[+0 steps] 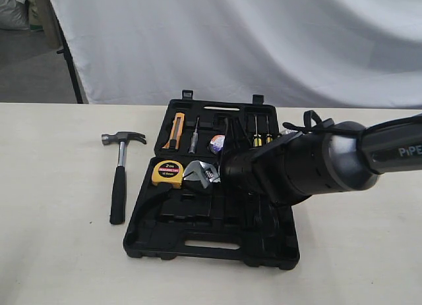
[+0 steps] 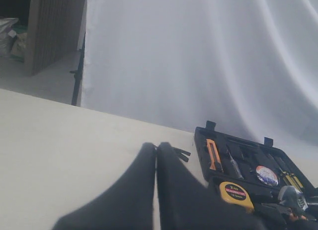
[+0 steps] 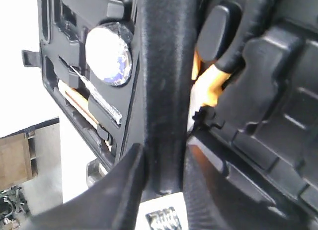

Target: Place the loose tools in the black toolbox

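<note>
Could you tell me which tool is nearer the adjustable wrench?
Right. The right tool holds the adjustable wrench by its handle over the black toolbox; the left tool hangs over the table outside it.

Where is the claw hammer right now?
In the exterior view, the claw hammer lies on the table left of the black toolbox, outside it, closest to the yellow tape measure.

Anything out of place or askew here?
Yes. The hammer lies on the table, left of the toolbox, outside it. The wrench sits tilted beside the tape measure, apparently not in a recess, its handle in the right gripper. Nothing looks spilled or damaged.
</note>
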Controlling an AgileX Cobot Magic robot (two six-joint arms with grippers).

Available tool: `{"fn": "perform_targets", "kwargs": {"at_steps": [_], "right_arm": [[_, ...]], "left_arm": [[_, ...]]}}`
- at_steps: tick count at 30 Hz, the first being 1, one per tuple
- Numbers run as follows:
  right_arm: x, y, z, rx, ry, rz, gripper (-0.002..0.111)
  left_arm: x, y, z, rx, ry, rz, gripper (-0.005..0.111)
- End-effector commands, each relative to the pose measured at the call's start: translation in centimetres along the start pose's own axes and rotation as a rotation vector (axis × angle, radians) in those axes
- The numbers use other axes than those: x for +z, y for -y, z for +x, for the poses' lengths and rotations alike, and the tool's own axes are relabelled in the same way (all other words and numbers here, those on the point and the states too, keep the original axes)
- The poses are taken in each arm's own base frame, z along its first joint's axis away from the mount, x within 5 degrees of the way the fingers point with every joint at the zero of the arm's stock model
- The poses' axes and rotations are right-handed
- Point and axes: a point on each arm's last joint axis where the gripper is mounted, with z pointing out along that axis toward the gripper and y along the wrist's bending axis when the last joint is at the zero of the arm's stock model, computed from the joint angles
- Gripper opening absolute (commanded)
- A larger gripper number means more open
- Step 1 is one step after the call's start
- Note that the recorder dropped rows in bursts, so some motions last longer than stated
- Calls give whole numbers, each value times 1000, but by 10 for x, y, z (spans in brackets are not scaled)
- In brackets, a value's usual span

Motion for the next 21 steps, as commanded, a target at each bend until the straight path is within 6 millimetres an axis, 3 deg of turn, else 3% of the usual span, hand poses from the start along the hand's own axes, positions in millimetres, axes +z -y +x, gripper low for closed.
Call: {"fn": "perform_targets", "kwargs": {"at_steps": [1,12,17,21], "right_arm": [[-3,-5,-1,-70,6,-31,0],[-3,-7,1,-155,-4,-52,0],[-3,-2,0,200,1,8,0],[-5,3,-1,270,52,39,0]], "left_arm": [[0,1,-2,-1,13,8,1],[0,1,-2,-1,13,8,1],[0,1,-2,-1,13,8,1],[0,1,-2,-1,13,8,1]]}}
